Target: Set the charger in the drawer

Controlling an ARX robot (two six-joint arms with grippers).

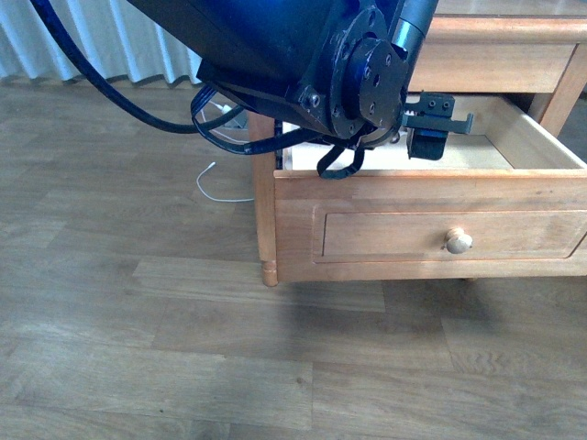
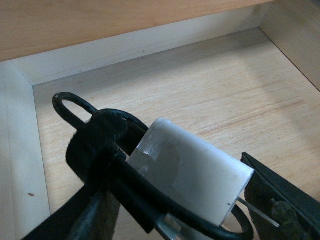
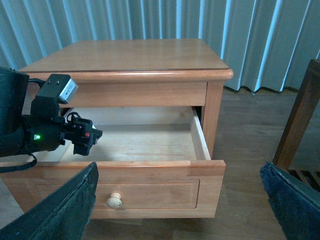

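Though partly cropped, charger over drawer.

Charger lower end cropped at frame edge; left jaws mostly out of frame, contact probably under cable. Front view: left arm hides drawer interior's 9 o'clock end.

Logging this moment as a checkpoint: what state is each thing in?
drawer: pulled open.
left claw: shut on the charger.
charger: gripped, over the drawer's floor, not released.
cable: bundled.
right claw: open, empty.
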